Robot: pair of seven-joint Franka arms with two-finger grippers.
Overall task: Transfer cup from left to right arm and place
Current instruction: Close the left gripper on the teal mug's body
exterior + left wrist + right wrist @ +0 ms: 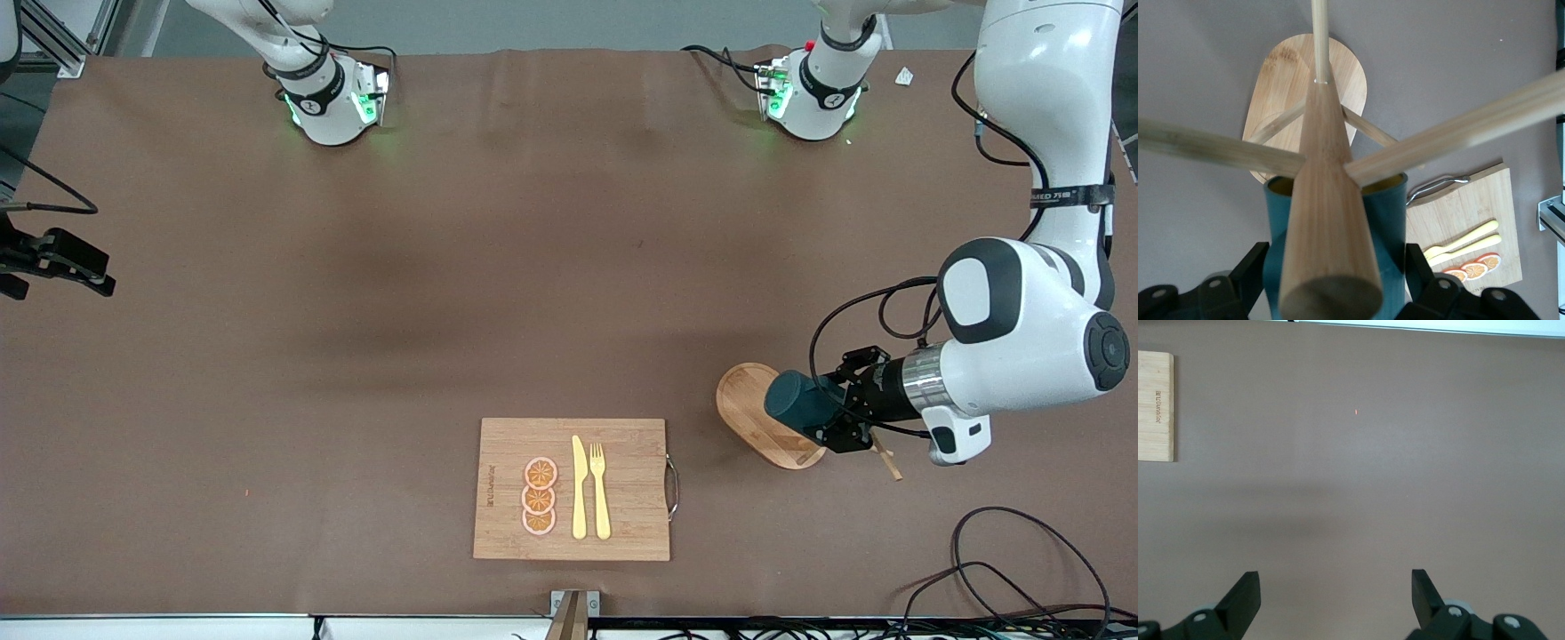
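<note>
Dark teal cup point(1388, 230) — yellow inside — hangs on the peg rack point(1328, 220); left claw point(822, 411) flanks it, grip unclear.

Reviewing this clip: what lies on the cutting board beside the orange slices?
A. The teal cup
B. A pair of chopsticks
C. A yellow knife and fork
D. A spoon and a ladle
C: in the front view a yellow knife and fork lie side by side on the cutting board next to the three orange slices; the cup is at the peg rack, between the left gripper's fingers.
</note>
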